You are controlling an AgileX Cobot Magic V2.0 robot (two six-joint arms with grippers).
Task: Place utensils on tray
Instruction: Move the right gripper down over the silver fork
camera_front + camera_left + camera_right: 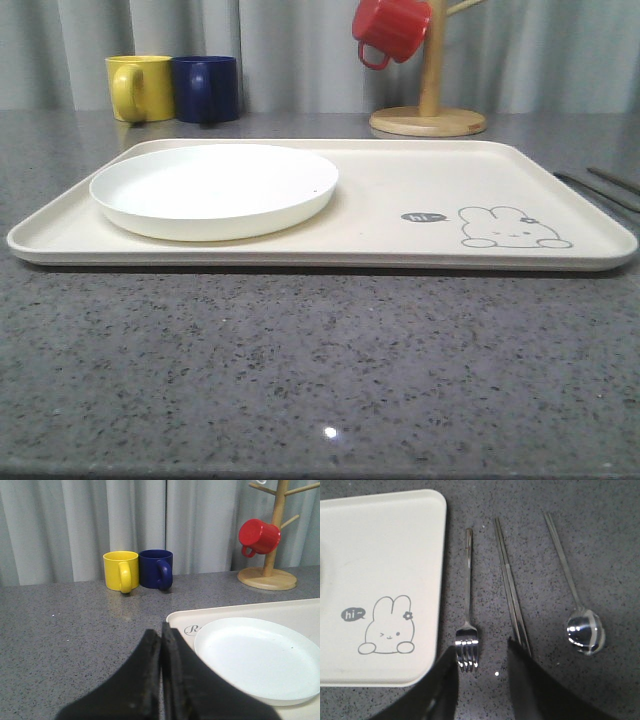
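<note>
The cream tray with the grey rabbit drawing lies across the table, and a white plate rests on its left half. In the right wrist view a silver fork, a pair of metal chopsticks and a round-bowled spoon lie side by side on the grey table beside the tray. My right gripper hangs open above the fork's tines, holding nothing. My left gripper is shut and empty, above the table by the tray's corner, near the plate.
A yellow mug and a blue mug stand behind the tray at the back left. A wooden mug stand with a red mug hanging from it is at the back right. Curtains close off the back.
</note>
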